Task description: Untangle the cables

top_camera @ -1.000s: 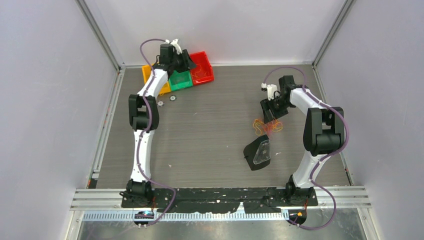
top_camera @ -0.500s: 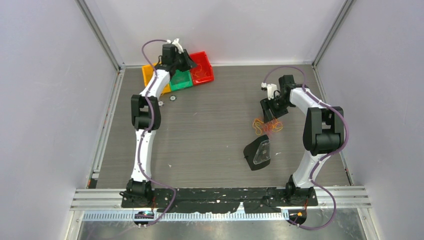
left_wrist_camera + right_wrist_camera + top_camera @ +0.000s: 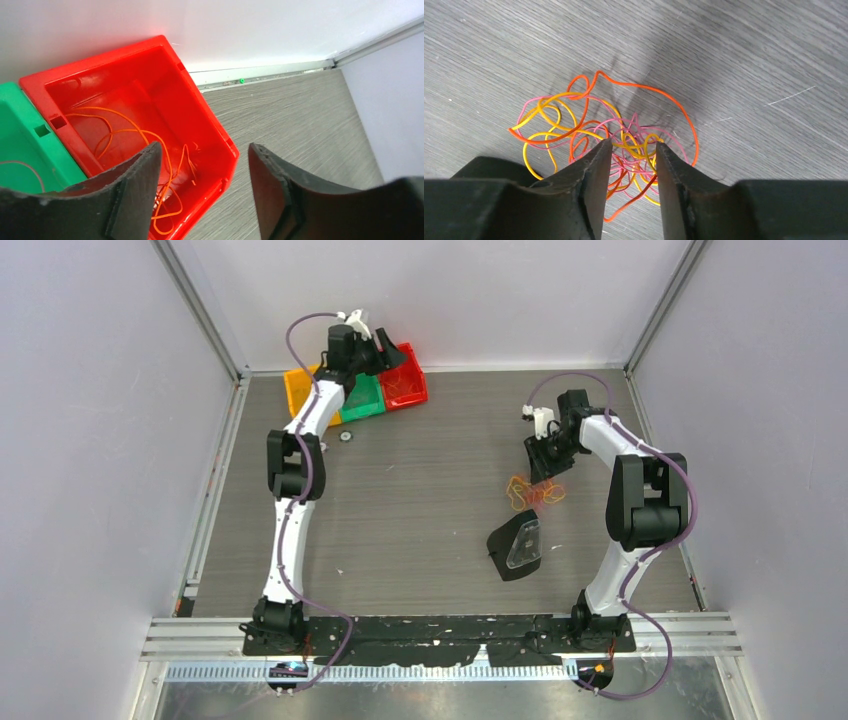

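Observation:
The cables (image 3: 530,492) lie as a small tangle of thin orange, yellow and pink wires (image 3: 604,125) on the table right of centre. My right gripper (image 3: 541,470) (image 3: 634,145) points down at the tangle. It is open, its two fingers straddle the middle strands, and a clear gap shows on both sides. My left gripper (image 3: 384,356) (image 3: 202,150) hangs open over the back left corner of the red bin (image 3: 406,390) (image 3: 100,57), with nothing between its fingers. One loose orange cable (image 3: 125,132) lies coiled inside that bin.
A green bin (image 3: 362,400) (image 3: 20,145) and an orange bin (image 3: 297,390) stand left of the red one at the back wall. A black wedge-shaped object with a clear face (image 3: 517,545) lies just in front of the tangle. A small round part (image 3: 345,437) lies near the bins.
My left gripper has drawn back over the red bin and its fingers have spread. My right gripper's fingers have narrowed around the tangle, and the tangle has shifted slightly.

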Available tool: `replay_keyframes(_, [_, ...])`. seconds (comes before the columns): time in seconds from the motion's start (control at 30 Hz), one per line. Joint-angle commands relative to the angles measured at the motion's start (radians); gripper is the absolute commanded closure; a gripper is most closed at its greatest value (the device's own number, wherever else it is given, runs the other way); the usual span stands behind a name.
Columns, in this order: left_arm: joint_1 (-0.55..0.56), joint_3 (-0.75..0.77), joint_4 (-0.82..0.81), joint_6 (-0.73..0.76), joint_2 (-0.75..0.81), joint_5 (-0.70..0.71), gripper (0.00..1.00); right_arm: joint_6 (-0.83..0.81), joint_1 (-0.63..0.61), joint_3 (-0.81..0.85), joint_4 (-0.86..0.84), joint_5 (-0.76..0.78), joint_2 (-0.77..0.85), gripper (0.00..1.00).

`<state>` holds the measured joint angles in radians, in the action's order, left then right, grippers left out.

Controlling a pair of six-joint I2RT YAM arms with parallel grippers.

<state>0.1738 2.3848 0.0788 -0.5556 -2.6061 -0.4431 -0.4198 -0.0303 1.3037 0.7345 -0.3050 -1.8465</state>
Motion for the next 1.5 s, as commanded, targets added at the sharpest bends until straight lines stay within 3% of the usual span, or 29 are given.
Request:
replay_keyframes(0.0, [-0.012,-0.011,-0.073,0.025,0.076,0.003,0.28,-0.009,0.0,0.056,0.006,-0.045,-0.005,0.62])
replay_keyframes(0.13, [-0.022,-0.041,-0.124,0.077,0.169,-0.026,0.02,-0.029,0.002,0.064,0.007,-0.091,0.014,0.86])
replay_keyframes(0.2, [-0.023,-0.067,-0.116,0.135,0.236,-0.029,0.0,-0.039,0.006,0.07,-0.002,-0.119,0.038,0.93])
replay_keyframes(0.4, [-0.042,-0.236,-0.005,0.357,0.465,0.014,0.0,-0.022,0.046,0.153,-0.048,-0.252,0.113,0.94])
replay_keyframes(0.63, [-0.069,-0.53,0.187,0.599,0.757,-0.327,0.01,0.175,0.031,0.222,-0.181,-0.434,0.175,0.95])
replay_keyframes(0.77, [-0.049,-0.715,0.233,0.608,0.874,-0.481,0.01,0.282,-0.052,0.219,-0.257,-0.511,0.194,0.95])
replay_keyframes(1.0, [0.082,-1.039,0.037,0.606,1.036,-0.497,0.03,0.384,-0.216,0.23,-0.358,-0.586,0.23,0.95])
replay_keyframes(1.17, [0.177,-1.122,-0.034,0.608,1.053,-0.474,0.04,0.405,-0.294,0.221,-0.378,-0.61,0.255,0.94])
replay_keyframes(1.3, [0.23,-1.206,-0.191,0.564,1.036,-0.442,0.04,0.454,-0.358,0.212,-0.424,-0.623,0.269,0.95])
replay_keyframes(1.33, [0.236,-1.216,-0.249,0.515,1.023,-0.436,0.06,0.467,-0.363,0.21,-0.433,-0.629,0.271,0.95])
replay_keyframes(1.4, [0.237,-1.229,-0.334,0.408,0.99,-0.424,0.21,0.51,-0.374,0.206,-0.463,-0.637,0.279,0.95])
replay_keyframes(1.47, [0.235,-1.233,-0.376,0.343,0.958,-0.423,0.45,0.552,-0.378,0.207,-0.495,-0.644,0.286,0.95])
